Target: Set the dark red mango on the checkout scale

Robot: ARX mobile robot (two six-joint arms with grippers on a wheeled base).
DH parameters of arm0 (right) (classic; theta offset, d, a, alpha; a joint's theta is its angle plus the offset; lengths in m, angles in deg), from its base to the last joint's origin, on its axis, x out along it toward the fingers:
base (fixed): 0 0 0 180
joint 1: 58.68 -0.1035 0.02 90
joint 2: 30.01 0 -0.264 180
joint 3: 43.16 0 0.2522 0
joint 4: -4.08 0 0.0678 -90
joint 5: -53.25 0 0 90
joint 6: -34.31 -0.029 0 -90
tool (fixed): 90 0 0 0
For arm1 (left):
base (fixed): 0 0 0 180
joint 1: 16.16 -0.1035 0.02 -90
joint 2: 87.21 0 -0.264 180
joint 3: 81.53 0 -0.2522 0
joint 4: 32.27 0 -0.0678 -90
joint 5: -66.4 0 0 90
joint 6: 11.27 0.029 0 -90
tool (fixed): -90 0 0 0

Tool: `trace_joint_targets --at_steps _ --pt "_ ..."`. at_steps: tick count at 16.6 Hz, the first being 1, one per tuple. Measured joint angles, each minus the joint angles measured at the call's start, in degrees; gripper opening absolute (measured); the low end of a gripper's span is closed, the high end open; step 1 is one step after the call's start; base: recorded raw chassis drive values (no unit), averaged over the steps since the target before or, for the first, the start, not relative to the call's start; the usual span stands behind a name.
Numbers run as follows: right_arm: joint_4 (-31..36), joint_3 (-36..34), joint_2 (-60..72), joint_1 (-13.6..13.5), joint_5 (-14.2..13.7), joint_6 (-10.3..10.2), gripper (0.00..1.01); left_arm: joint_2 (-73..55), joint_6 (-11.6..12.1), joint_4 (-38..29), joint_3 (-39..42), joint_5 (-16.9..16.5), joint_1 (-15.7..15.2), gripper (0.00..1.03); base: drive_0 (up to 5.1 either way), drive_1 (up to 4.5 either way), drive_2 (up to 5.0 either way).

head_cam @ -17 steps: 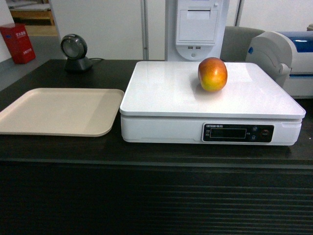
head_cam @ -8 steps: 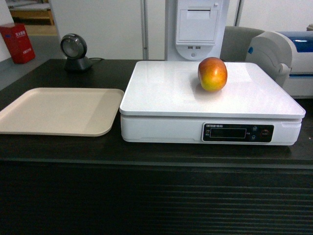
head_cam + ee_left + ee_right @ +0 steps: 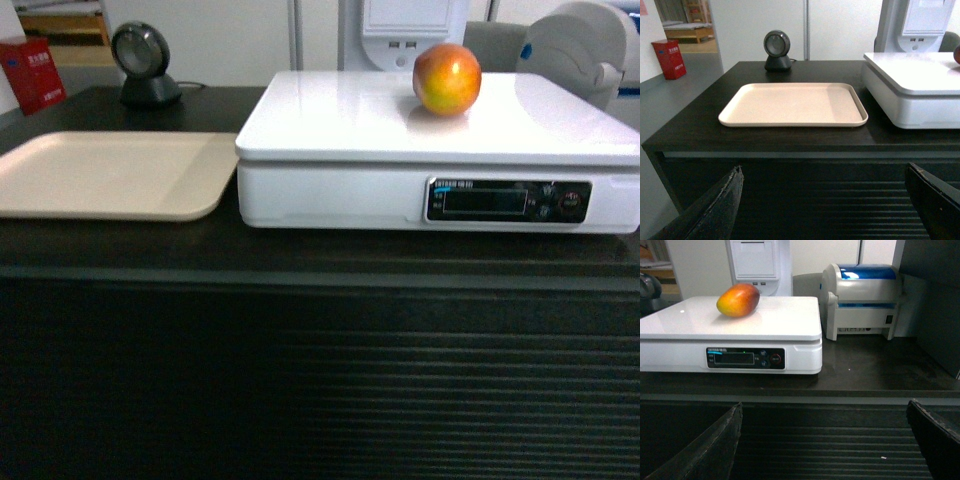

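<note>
The dark red mango (image 3: pixel 447 78) (image 3: pixel 738 300) lies on the flat top of the white scale (image 3: pixel 330 120) (image 3: pixel 790 322), toward its back right, with nothing touching it. The scale stands on the dark checkout (image 3: pixel 320 350) counter. Neither gripper shows in the head view. My left gripper (image 3: pixel 824 172) hangs open and empty in front of the counter's ribbed front, below the beige tray. Level with the ribbed panel under the scale, my right gripper (image 3: pixel 825 410) is open too, holding nothing.
A beige tray (image 3: pixel 110 175) (image 3: pixel 792 104) lies on the counter left of the scale. A round black scanner (image 3: pixel 142 62) (image 3: pixel 777 50) stands behind it. A white and blue printer (image 3: pixel 862 300) sits right of the scale, a white kiosk (image 3: pixel 757 265) behind.
The head view has dropped and drawn closer: the counter top looks flatter and more of the ribbed front fills the frame. The mango rests in the same spot on the scale.
</note>
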Motion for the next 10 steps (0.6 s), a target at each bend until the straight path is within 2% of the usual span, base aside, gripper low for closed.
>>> trace_joint_targets --at_steps 10 --pt "-0.04 0.00 0.00 0.00 -0.02 -0.02 0.98 0.00 0.02 0.00 0.00 0.00 0.00 0.98 0.0 0.00 0.0"
